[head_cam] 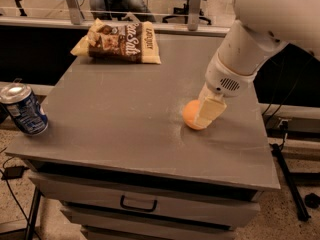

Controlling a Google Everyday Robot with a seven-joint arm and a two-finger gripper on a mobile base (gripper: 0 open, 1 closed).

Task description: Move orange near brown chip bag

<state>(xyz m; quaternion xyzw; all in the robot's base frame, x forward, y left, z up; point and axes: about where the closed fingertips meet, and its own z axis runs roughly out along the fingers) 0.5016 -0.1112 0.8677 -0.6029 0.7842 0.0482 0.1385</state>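
- A blue soda can (22, 115) stands at the far left edge of the grey table (115, 119), well apart from everything else.
- The brown chip bag (119, 43) lies flat at the back of the table, left of centre.
- The orange (191, 116) rests right of centre, nearer the front and well apart from the bag.
- The claw (209, 113), on a white arm (250, 39) reaching in from the upper right, sits low against the orange's right side.
- Whether the claw is clamped on the orange or open cannot be told.
- The step likely needs a firm hold. Then comes a low lift and a carry back and left, setting the orange beside the bag, not on it.
- The claw hides the orange's right side, and the picture's edges cut off the arm.
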